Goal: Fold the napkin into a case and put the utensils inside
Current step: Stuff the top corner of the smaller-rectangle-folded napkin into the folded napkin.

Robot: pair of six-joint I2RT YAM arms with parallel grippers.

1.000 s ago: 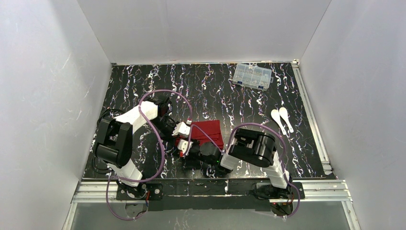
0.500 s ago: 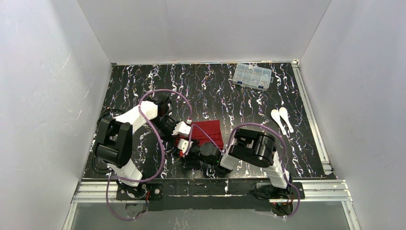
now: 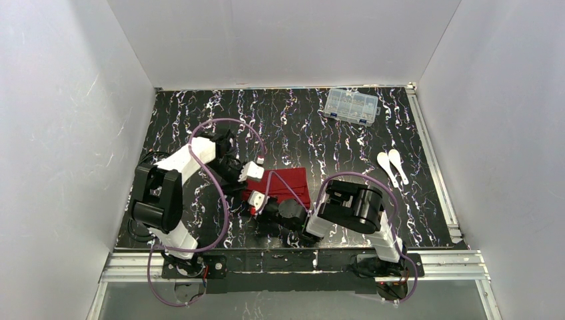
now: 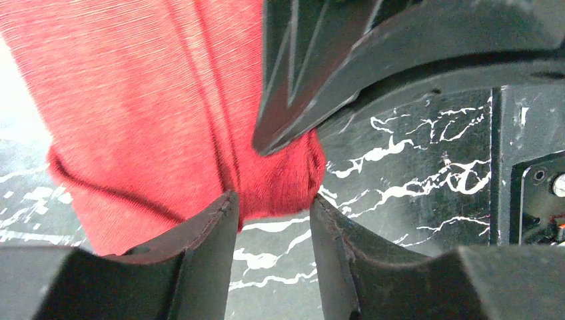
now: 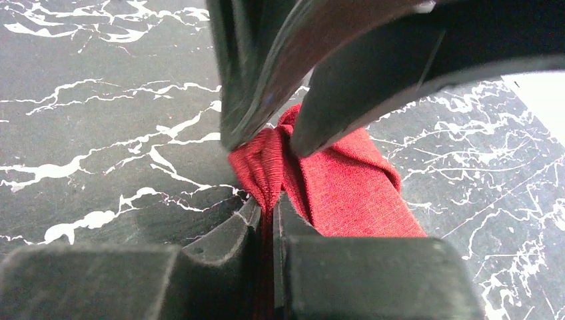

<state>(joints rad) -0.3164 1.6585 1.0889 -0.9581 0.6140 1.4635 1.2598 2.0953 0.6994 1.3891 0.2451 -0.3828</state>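
Observation:
The deep red napkin [image 3: 288, 183] lies folded into a small oblong on the black marbled table, in front of the arms. My right gripper [image 5: 268, 200] is shut on a bunched fold at the cloth's near left corner [image 5: 263, 160]; from above it sits at that corner [image 3: 254, 201]. My left gripper [image 4: 273, 200] stands open at the same corner, a fold of the cloth [image 4: 146, 100] between its fingertips. In the top view it hovers at the napkin's left edge [image 3: 250, 184]. Two white utensils [image 3: 392, 165] lie side by side to the right, apart from the cloth.
A clear plastic compartment box [image 3: 350, 106] sits at the back right. White walls enclose the table on three sides. An aluminium rail [image 3: 434, 167] runs along the right edge and another along the near edge. Purple cables loop over both arms.
My left gripper has opened, let go of the napkin corner and drawn back slightly. My right gripper has closed on that corner.

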